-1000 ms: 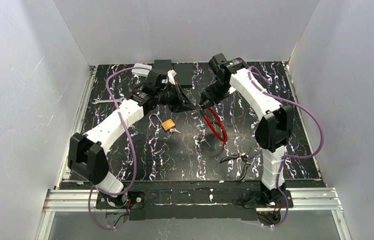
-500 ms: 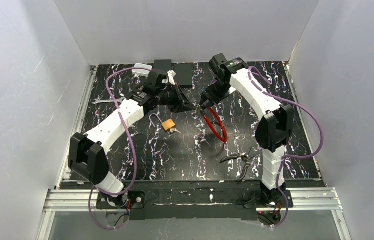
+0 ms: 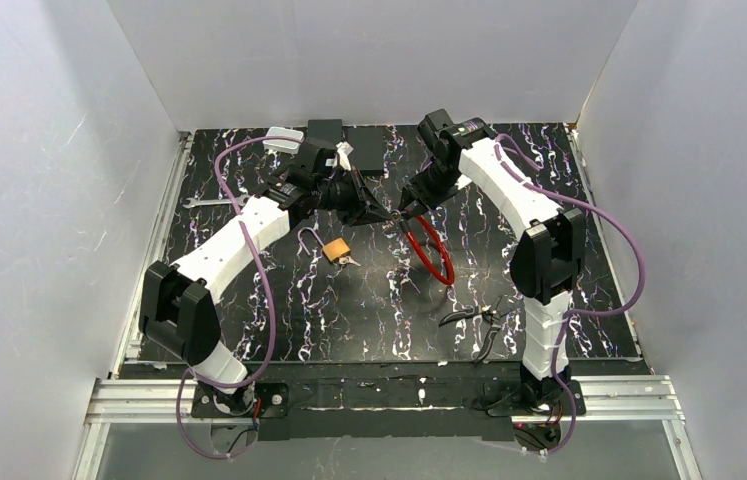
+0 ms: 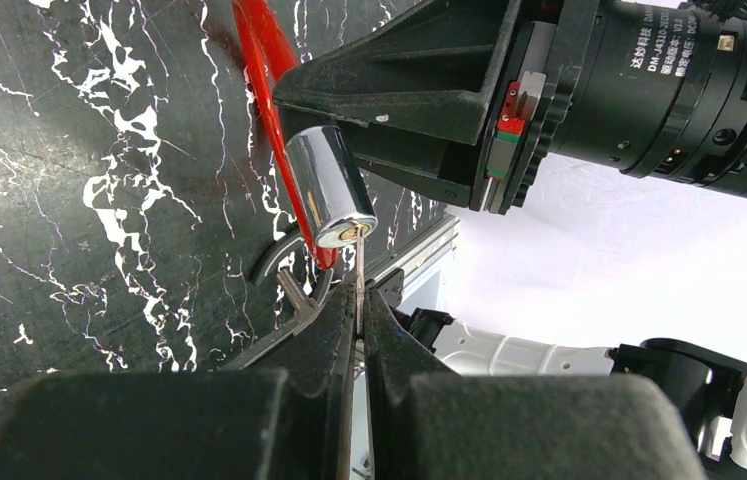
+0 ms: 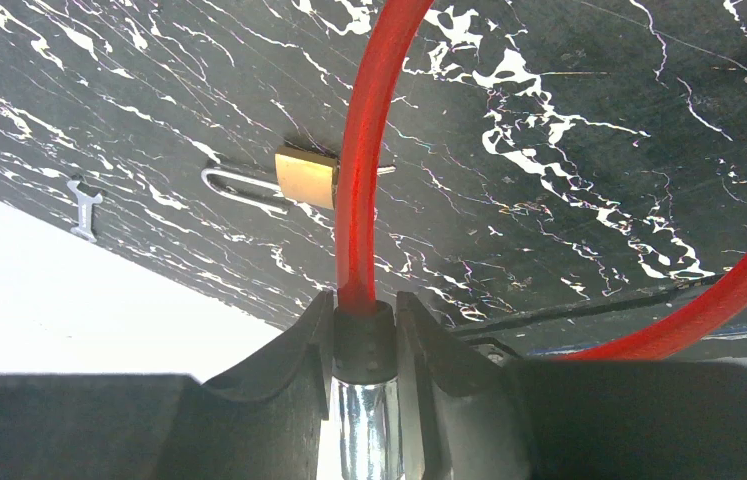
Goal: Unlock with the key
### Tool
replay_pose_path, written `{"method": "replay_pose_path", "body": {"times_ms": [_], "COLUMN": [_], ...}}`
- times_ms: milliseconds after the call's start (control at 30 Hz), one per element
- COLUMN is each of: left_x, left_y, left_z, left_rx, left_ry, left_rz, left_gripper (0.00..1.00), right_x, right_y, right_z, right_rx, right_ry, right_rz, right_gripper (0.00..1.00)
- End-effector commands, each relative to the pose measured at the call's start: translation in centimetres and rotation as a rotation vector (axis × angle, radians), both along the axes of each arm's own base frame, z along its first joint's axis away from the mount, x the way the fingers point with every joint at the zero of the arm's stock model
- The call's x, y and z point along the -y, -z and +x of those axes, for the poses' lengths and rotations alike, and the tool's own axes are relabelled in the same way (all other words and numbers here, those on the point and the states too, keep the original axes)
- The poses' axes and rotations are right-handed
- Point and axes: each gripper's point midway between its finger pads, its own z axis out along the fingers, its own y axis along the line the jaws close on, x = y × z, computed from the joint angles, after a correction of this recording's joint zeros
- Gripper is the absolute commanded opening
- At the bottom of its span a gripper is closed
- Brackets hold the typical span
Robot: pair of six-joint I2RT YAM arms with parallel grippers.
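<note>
Top view: since a second ago almost nothing has shifted; the left arm's elbow has eased slightly, while the left gripper [image 3: 374,208] and right gripper [image 3: 407,212] stay tip to tip above the middle of the dark marbled surface [image 3: 369,310]. That stillness suggests fine alignment is under way, with the lock not yet turned. The red cable lock [image 3: 436,255] hangs from the right gripper, its loop trailing toward the near side. A brass padlock [image 3: 337,248] lies just below the left gripper, pliers [image 3: 479,320] rest near the right arm's base, and a small wrench [image 3: 211,202] sits at the left edge. Left wrist view: the left gripper's fingers are pressed together on a thin key [image 4: 358,270], whose tip meets the keyhole in the end face of the chrome lock barrel [image 4: 327,185]. How deep the blade sits I cannot tell; it looks barely entered, so pushing in and turning remain. Right wrist view: the right gripper is clamped on the barrel at the dark collar where the red cable enters, the cable rising away from it over the padlock on the surface. Nothing I can pick out serves as a container; only the keyhole receives anything.
</note>
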Motion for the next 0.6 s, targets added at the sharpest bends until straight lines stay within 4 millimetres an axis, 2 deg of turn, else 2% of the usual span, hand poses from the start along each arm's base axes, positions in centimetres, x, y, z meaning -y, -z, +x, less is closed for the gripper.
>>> {"method": "replay_pose_path", "body": {"times_ms": [0, 567], "left_x": [-0.11, -0.39], "left_y": [0.56, 0.84], "left_z": [-0.60, -1.00], "left_rx": [-0.032, -0.069], "left_ry": [-0.002, -0.013], "left_rz": [0.025, 0.042], "left_gripper": [0.00, 0.00], "right_x": [0.08, -0.09], "right_y": [-0.25, -0.15], "right_z": [-0.13, 0.11], "right_rx": [-0.008, -0.004], "right_ry": [0.012, 0.013], "right_rz": [-0.002, 0.000], "right_gripper": [0.01, 0.01]}}
